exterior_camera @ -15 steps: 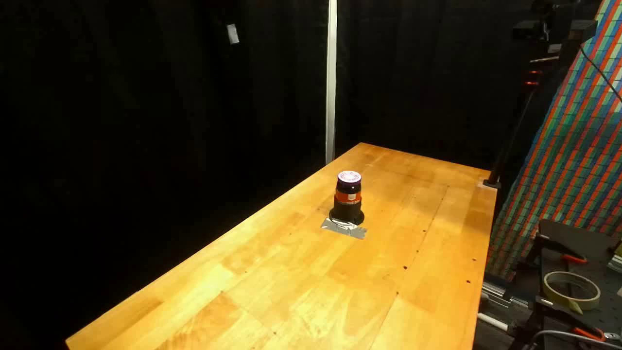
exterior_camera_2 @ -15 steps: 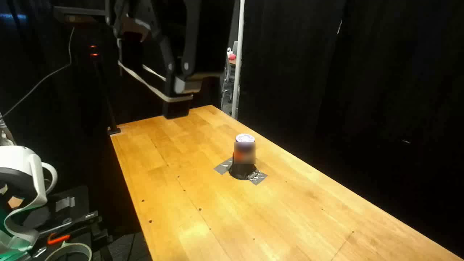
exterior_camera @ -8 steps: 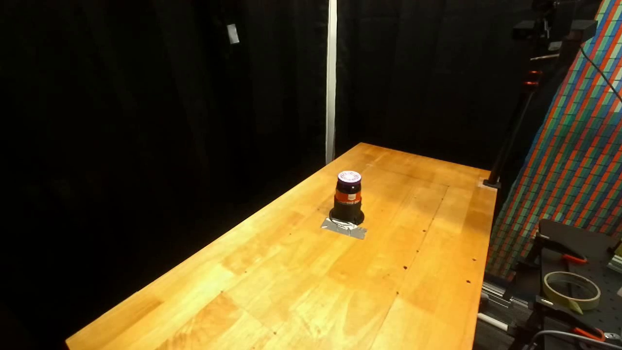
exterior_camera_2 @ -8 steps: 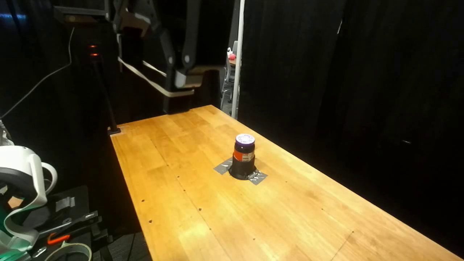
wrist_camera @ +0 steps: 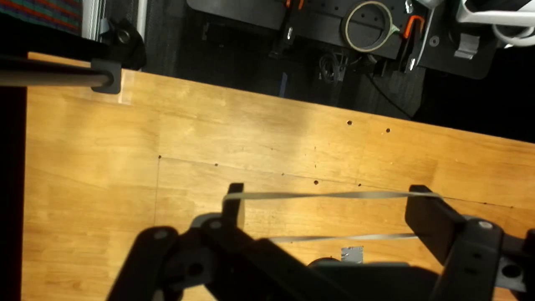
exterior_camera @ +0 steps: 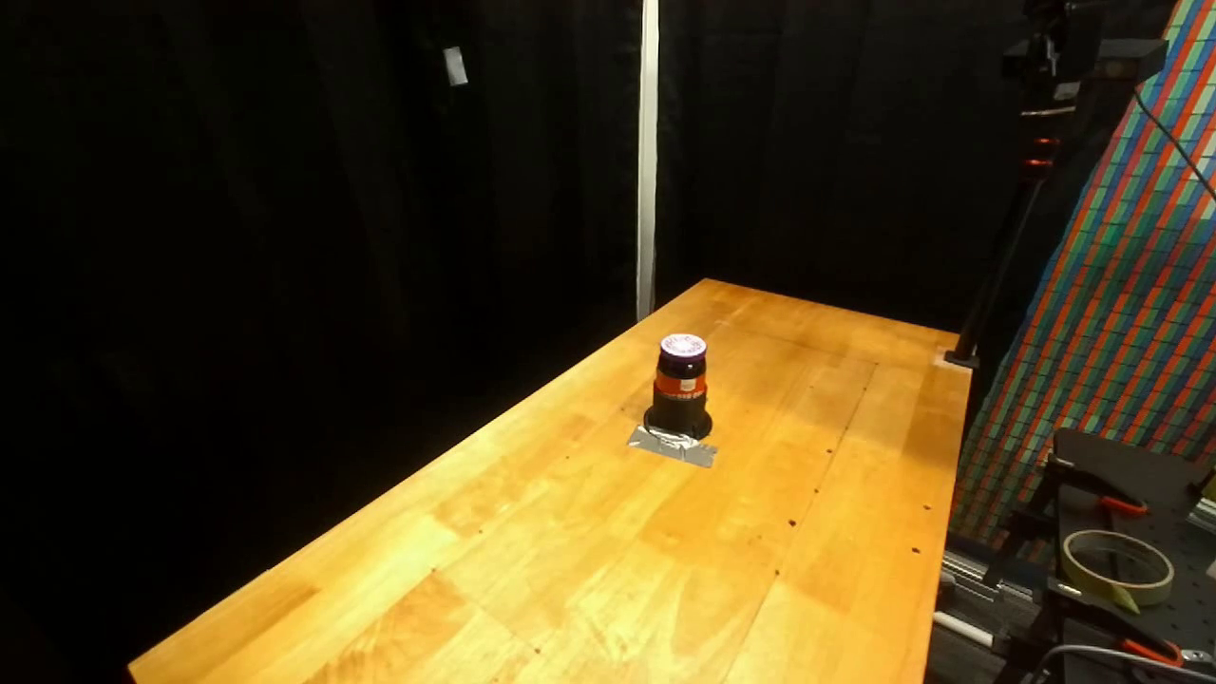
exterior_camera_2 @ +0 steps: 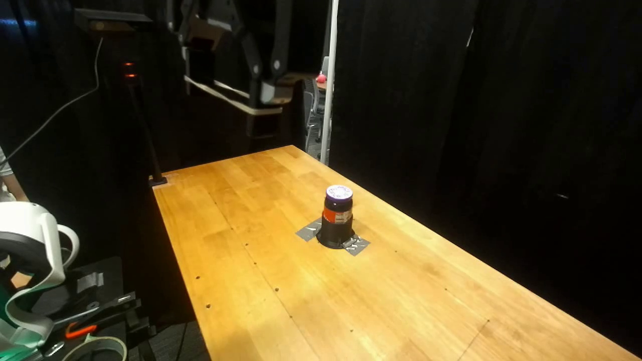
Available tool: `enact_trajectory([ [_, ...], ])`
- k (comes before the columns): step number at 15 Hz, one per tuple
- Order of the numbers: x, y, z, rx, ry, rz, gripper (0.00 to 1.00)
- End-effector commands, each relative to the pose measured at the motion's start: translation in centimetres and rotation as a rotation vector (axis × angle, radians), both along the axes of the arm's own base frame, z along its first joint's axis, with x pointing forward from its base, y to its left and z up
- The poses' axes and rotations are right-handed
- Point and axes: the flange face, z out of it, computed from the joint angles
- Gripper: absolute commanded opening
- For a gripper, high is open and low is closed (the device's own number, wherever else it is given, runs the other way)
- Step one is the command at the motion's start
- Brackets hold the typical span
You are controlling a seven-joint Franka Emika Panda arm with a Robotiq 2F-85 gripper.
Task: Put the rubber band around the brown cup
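The brown cup (exterior_camera: 681, 387) stands upright near the table's middle in both exterior views (exterior_camera_2: 337, 215). It has a purple-white top, an orange label and a black lower part. Grey tape (exterior_camera_2: 307, 231) lies at its base. My gripper (exterior_camera_2: 225, 108) is open, high above the table and behind the cup in that exterior view. The pale rubber band (exterior_camera_2: 218, 94) is stretched around the outside of both fingers. In the wrist view the band (wrist_camera: 326, 195) runs as two strands between the open fingers (wrist_camera: 328, 200). There, the gripper body hides most of the cup; only a dark rim shows.
The wooden table (exterior_camera: 589, 570) carries a dark pole (exterior_camera_2: 156, 175) clamped at a far corner. A side bench holds a tape roll (exterior_camera: 1118, 568) and orange-handled clamps (wrist_camera: 413, 26). A white robot part (exterior_camera_2: 30, 230) stands at the left, with a person's arm (exterior_camera_2: 15, 186) behind it.
My gripper, with the band around its fingers, has moved up and then to the right in an exterior view. The cup has not moved. A person's arm now shows at the left edge.
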Motion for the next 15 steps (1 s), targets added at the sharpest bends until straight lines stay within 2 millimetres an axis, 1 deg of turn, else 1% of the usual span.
enact_trajectory([
  [1, 5.1, 5.4, 0.1, -0.119, -0.024, 0.007, 1.00],
  [2, 6.4, 6.9, -0.1, -0.138, -0.023, 0.012, 1.00],
  [4, 9.6, 10.0, -1.1, -0.166, -0.064, -0.005, 1.00],
  [5, 11.5, 11.3, -2.0, -0.169, -0.091, -0.014, 1.00],
  [7, 14.8, 13.3, -3.7, -0.173, -0.139, -0.030, 1.00],
  [10, 19.2, 15.3, -6.8, -0.165, -0.192, -0.045, 1.00],
  [11, 20.4, 15.9, -8.4, -0.155, -0.185, -0.045, 1.00],
  [12, 21.4, 16.2, -9.4, -0.149, -0.185, -0.043, 1.00],
  [13, 22.4, 16.8, -11.1, -0.132, -0.177, -0.036, 1.00],
  [15, 23.8, 17.6, -13.4, -0.109, -0.152, 0.001, 1.00],
])
